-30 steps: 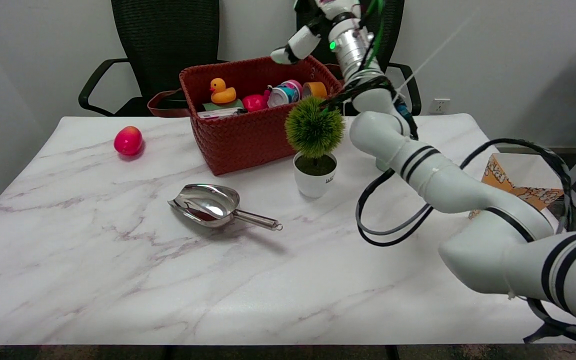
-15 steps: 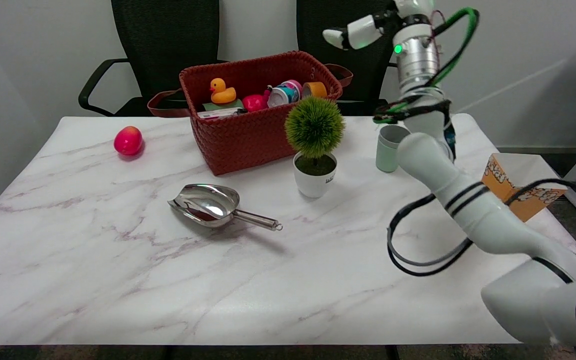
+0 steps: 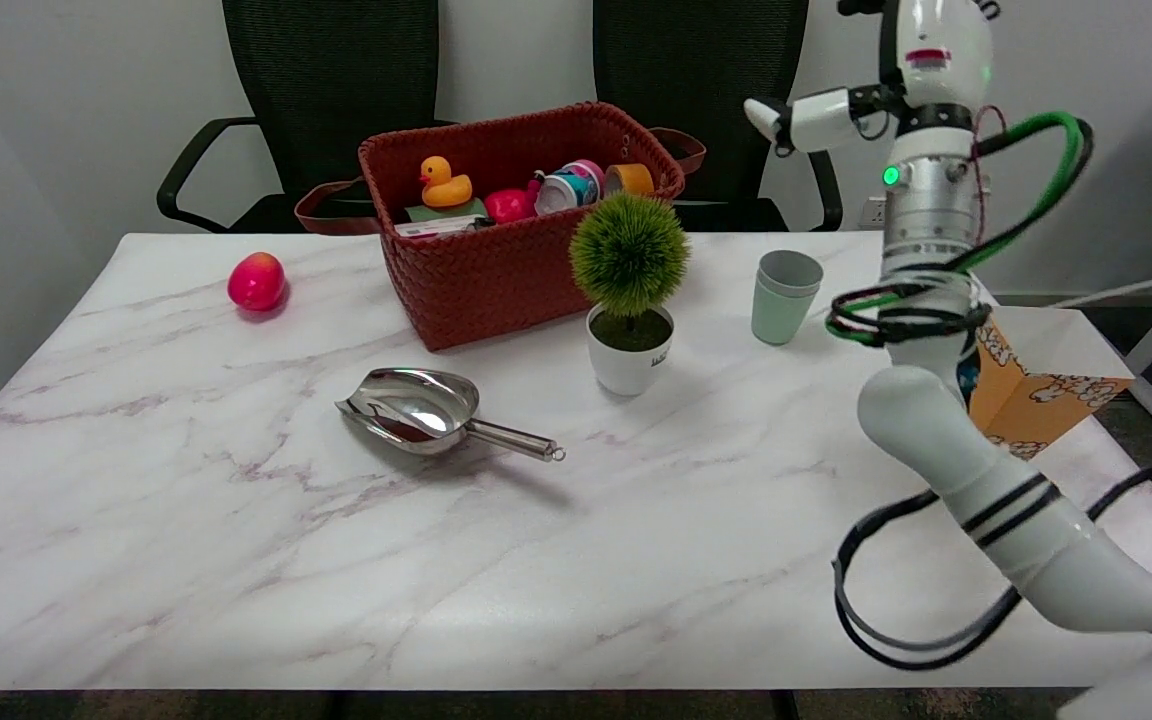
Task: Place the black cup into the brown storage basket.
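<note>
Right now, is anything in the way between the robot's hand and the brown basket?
Nothing visible. The right hand hangs in the air, right of the brown basket, with open space between. The fake plant and pale green cups stand lower down. No black cup shows.

Right arm point(image 3: 946, 440): glossy white rounded links, paired black bands on the near link. Silver metal cylinder section point(image 3: 928, 205) higher up with a lit green LED. Green and black cables coil around the joint just below it, one green cable arcs out right. Black cable loops hang under the near link. Hand point(image 3: 911, 60): white shells, black joints, red mark; one white-tipped finger sticks out left.
</note>
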